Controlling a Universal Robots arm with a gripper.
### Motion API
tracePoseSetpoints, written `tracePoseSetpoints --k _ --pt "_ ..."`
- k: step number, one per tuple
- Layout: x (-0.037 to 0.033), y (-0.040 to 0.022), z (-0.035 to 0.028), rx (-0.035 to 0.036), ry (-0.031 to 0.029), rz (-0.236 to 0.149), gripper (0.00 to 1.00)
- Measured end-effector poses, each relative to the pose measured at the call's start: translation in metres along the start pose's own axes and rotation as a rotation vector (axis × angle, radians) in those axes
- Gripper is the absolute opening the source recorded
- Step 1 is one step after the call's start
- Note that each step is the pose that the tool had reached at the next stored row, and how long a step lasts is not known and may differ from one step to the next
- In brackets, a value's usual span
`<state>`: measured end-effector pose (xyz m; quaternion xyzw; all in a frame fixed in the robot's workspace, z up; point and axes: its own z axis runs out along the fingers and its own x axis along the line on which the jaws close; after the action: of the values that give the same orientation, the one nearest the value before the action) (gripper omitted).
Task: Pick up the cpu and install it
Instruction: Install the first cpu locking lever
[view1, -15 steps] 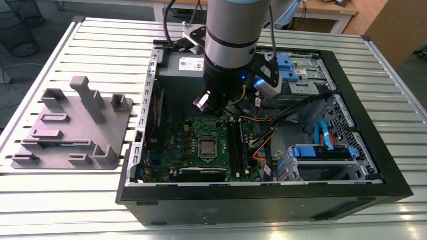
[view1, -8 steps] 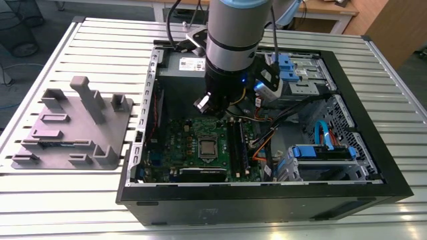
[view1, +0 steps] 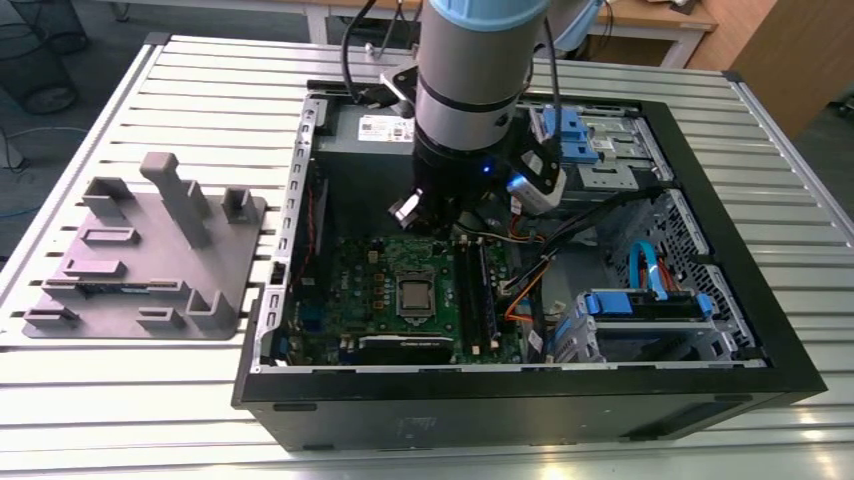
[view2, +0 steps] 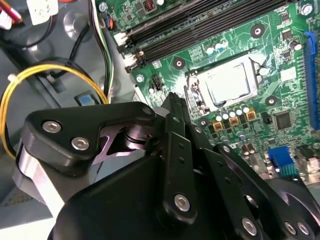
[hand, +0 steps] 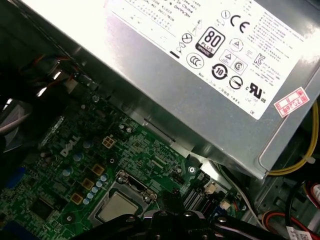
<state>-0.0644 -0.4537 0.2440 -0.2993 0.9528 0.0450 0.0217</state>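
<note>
The cpu (view1: 415, 294) (view2: 228, 84) (hand: 117, 207), a small square chip with a silvery lid, lies flat in the socket on the green motherboard (view1: 374, 270) inside the open computer case (view1: 534, 400). The silvery socket frame (view2: 196, 95) surrounds it. My gripper (view1: 435, 214) hangs over the board, a little above the cpu and towards the power supply. Nothing shows in its grasp. Its black linkage (view2: 172, 150) (hand: 170, 220) crosses both wrist views, with the cpu just beyond it.
A silver power supply (view1: 380, 128) (hand: 210, 75) sits at the case's far end. Long memory slots (view2: 200, 25) run beside the socket. Black and orange cables (view2: 50, 75) and blue drive bays (view1: 641, 300) fill the exterior view's right. A grey fixture (view1: 147, 250) lies on the slatted table (view1: 134, 400).
</note>
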Motion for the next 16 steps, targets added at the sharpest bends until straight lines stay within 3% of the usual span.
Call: tracePoseSetpoints --k 4,16 --pt "-0.0016 -0.0016 0.0045 0.0019 -0.0019 0.028 0.11" --pt "0.0019 -0.0067 0.0052 0.0083 -0.005 0.09 0.11"
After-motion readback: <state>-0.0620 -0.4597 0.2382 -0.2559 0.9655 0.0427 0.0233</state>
